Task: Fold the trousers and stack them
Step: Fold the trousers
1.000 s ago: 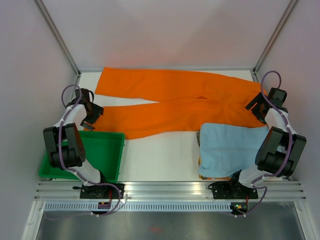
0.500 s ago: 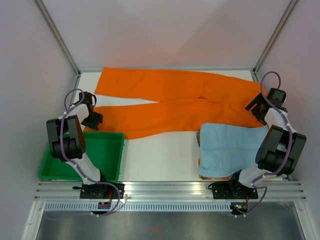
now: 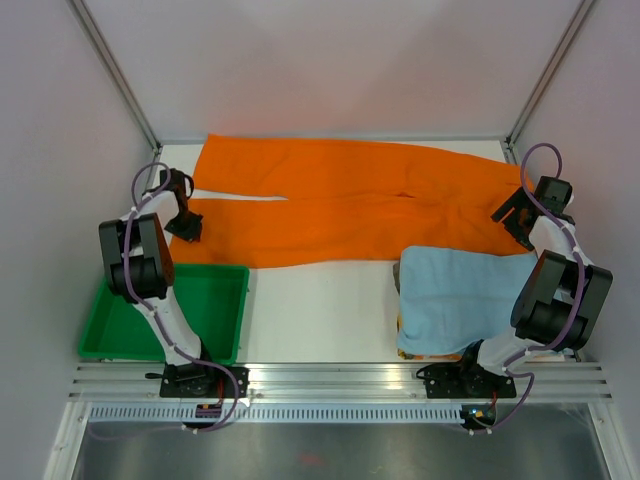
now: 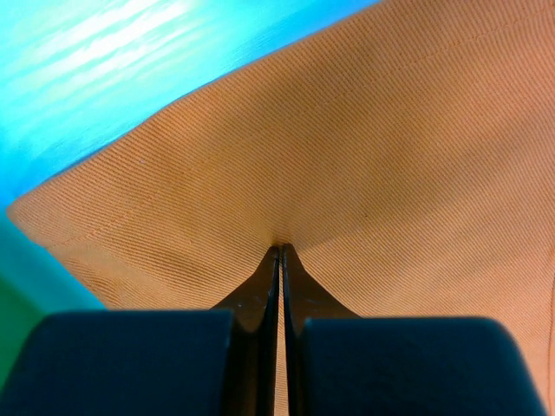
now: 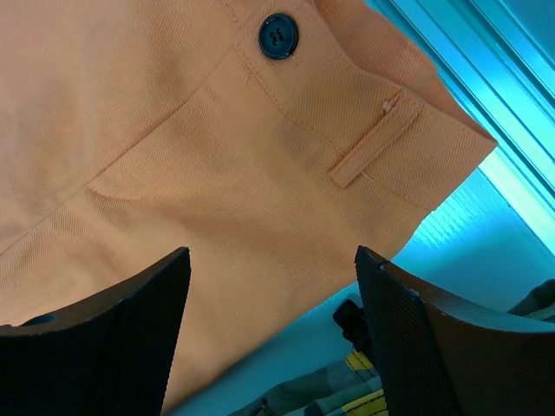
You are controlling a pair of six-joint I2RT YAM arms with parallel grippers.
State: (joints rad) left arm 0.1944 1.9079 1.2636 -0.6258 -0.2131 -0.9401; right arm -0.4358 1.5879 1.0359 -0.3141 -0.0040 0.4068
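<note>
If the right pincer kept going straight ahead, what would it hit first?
Most likely the trousers, at the waist end: the open right pincer points at that fabric, though depth is unclear.

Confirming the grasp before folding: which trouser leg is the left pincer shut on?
The nearer leg, at its cuff by the green tray; the farther leg lies free behind it.

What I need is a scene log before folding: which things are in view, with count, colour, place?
bright orange soft-fabric long trousers: one, orange, spread across the table's far half, waist right
dark round button: one, dark blue, on the trousers' waistband
light blue cloth: one, light blue, near right
green plastic tray: one, green, near left corner
white table: one, white, under everything
left end effector: one, black, shut on a trouser-leg end, far left
right end effector: one, black, open above the waist
</note>
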